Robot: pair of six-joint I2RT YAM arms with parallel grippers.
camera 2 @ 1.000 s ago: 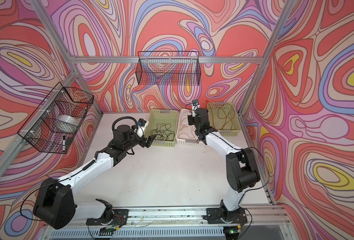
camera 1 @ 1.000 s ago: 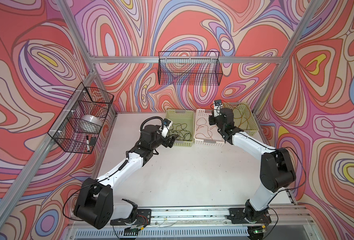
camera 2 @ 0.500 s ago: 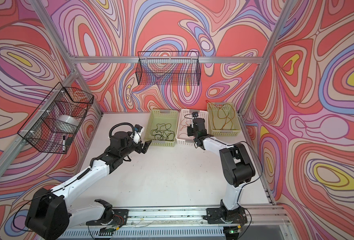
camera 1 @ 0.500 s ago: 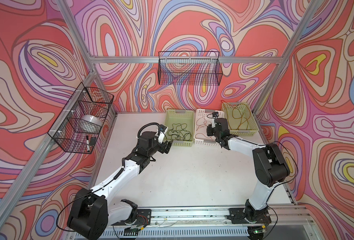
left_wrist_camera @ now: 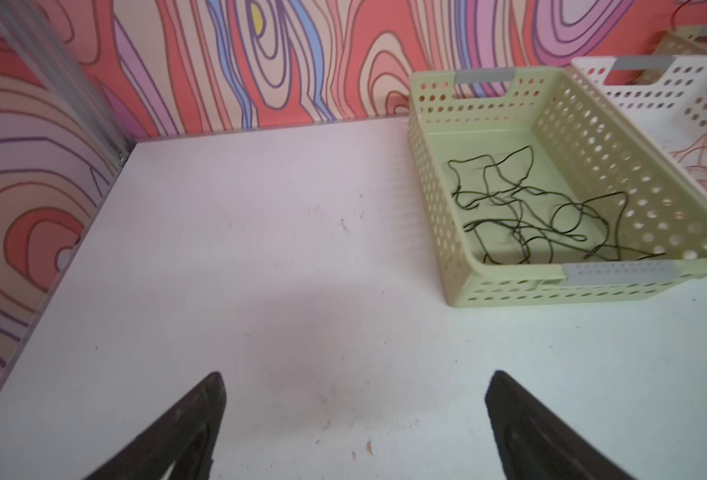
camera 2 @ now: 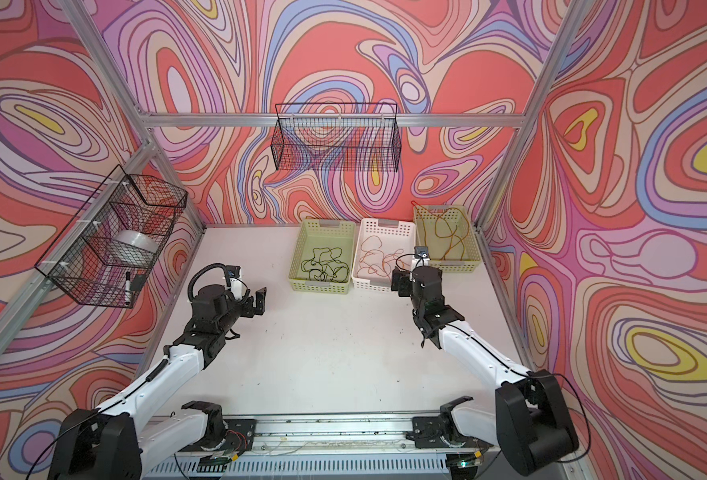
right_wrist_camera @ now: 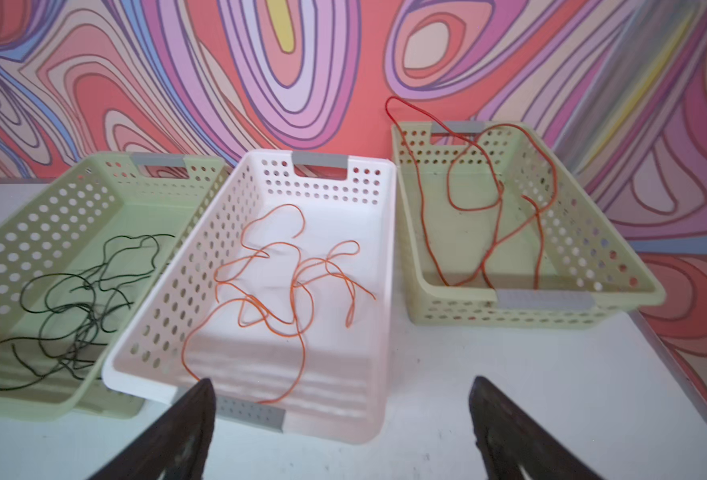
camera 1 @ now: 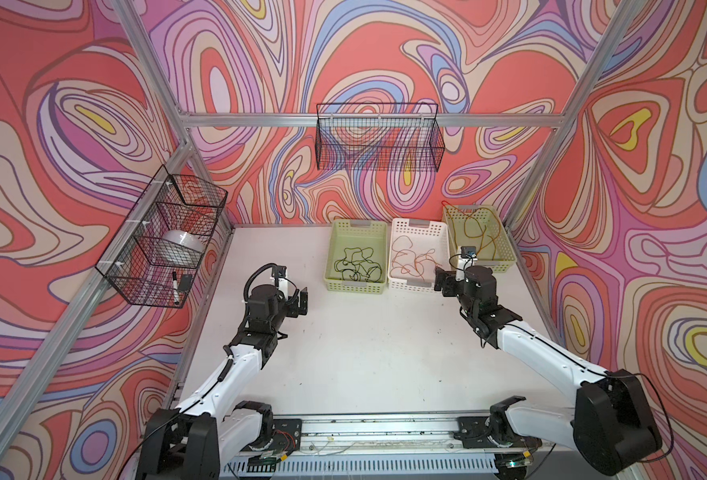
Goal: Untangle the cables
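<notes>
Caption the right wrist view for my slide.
Right gripper, jaws open, before dark cable in green basket, orange cable in white basket, red cable in other green basket.

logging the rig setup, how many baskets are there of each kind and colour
pale green plastic baskets: 2
white plastic basket: 1
black wire baskets: 2
total: 5

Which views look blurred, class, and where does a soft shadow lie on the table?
Right wrist view: the near wall of the white basket is smeared. Left wrist view: a faint shadow lies on the table ahead of the fingers. Both top views: sharp, evenly lit.
</notes>
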